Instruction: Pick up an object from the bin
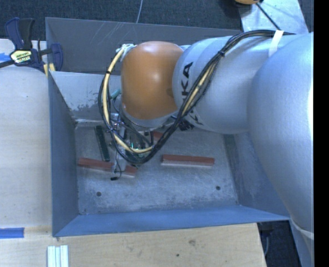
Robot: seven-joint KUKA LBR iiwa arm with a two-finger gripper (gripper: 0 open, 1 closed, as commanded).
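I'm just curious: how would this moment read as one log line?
arm: low in bin | under tip: left brown stick | nearby: green stick, right brown stick | all on floor

Lighting: even, moderately bright, from overhead. Glare: soft sheen on the orange cover (150, 77) and along the grey arm (248, 88). Shadows: deep under the wrist, diffuse across the floor of the bin (61, 149); left wall dark, back wall paler. Surround beyond the far rim dark.
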